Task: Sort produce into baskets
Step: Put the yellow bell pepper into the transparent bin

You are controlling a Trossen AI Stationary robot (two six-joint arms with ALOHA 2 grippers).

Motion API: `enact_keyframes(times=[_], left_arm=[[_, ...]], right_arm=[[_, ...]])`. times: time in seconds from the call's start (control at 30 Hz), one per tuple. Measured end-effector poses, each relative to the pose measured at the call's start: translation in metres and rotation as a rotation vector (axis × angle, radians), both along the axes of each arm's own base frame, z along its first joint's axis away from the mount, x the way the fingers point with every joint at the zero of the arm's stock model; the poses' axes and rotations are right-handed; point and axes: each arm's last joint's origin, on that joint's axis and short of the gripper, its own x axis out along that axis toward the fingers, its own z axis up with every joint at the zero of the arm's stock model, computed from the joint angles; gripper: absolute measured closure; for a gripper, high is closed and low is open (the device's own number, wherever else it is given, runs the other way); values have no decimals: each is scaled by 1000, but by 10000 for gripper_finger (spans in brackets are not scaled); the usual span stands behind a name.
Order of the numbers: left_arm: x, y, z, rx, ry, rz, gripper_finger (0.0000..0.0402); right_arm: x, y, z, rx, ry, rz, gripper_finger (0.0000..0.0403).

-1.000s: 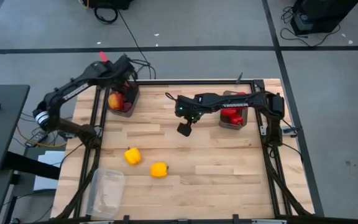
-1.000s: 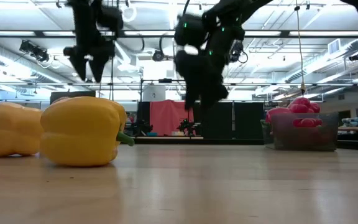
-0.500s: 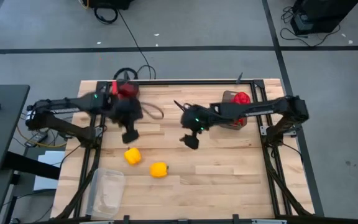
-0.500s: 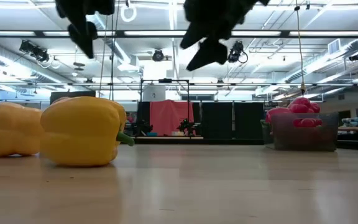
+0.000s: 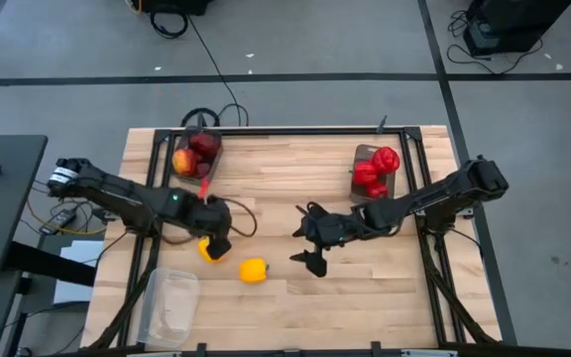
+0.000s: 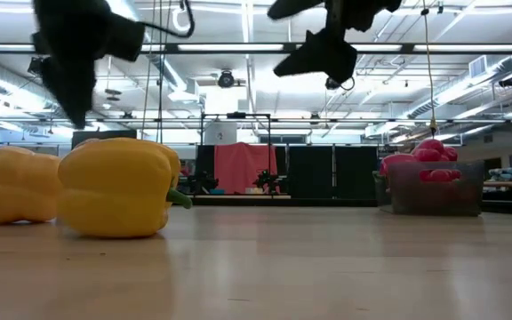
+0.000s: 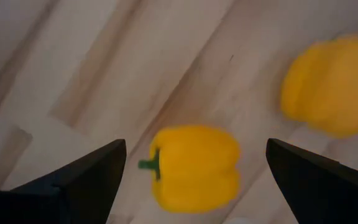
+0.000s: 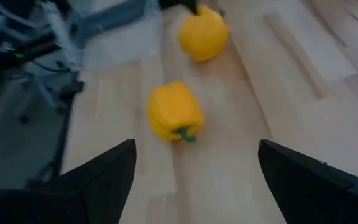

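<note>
At table's far edge, red peppers point(image 5: 376, 169) filling right tub point(image 5: 373, 195), red-and-yellow pieces point(image 5: 193, 156) in left tub point(image 5: 202, 177); both hands spread, empty

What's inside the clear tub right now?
The clear tub looks empty; both yellow peppers lie on the table. Its far corner is in view beside the table frame.

Two yellow peppers point(image 5: 253, 270) on table
</note>
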Motion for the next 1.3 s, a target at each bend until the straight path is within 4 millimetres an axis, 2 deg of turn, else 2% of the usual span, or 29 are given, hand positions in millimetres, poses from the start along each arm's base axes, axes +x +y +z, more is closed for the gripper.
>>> enact_keyframes(times=[0.13,0.37,0.73,0.9,1.07,1.17,1.3], left_arm=[[-3,-3,-17,-11,83,-20,10],[-8,-4,-38,-5,123,-60,9],[-16,-5,-75,-52,167,-72,2],[-15,-5,-87,-50,213,-61,24],[-10,-6,-80,-43,215,-46,71],[-9,-5,-70,-10,253,-61,71],[-6,-7,-42,-7,295,-66,71]], right_arm=[[5,-3,-9,39,25,-74,56],[8,-2,-20,110,76,-129,56],[6,9,-22,168,93,-170,56],[6,8,-22,168,89,-181,56],[7,6,-22,169,89,-188,56],[7,5,-22,168,90,-193,56],[7,4,-22,165,91,-197,57]])
